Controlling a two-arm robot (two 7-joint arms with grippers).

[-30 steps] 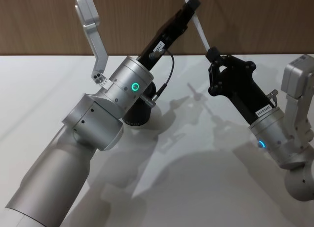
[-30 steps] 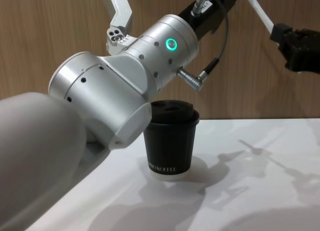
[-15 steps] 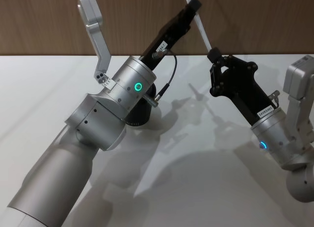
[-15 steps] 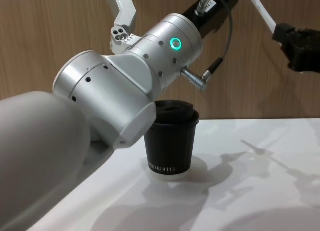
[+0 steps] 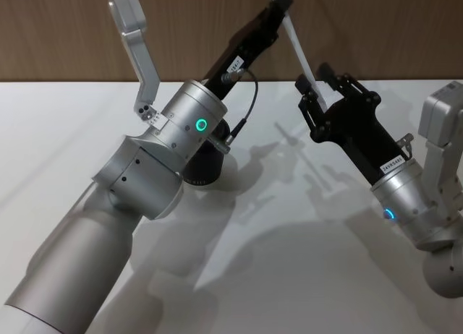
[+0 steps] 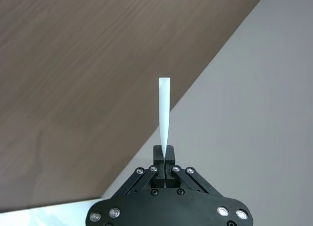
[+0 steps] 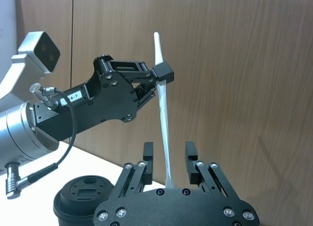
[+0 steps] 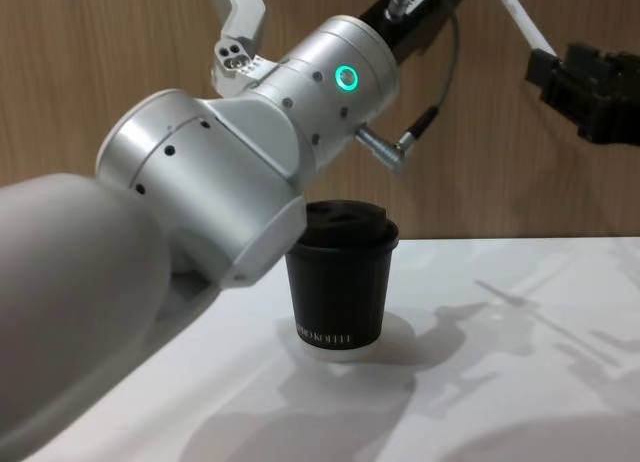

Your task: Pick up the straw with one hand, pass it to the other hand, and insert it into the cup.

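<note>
Status, big to small:

- Counter: the cup stands on it.
- Left arm: reaches up and across, over the cup.
- Right claw: spread wide, one finger on each side of the straw's lower end. It looks like there is no pinch there.
- Left claw: just above the right, clamped on the straw near its upper end, high over the counter.
- Coffee cup: upright, domed lid on, nothing in it.
- Straw: tilted in the air between my two claws, above the cup and to its right.

My read: pickup is done and the handover is essentially done, with the left carrying alone. Still to do: the right backs clear, then the left lines the lower tip up with the lid hole and pushes in.
</note>
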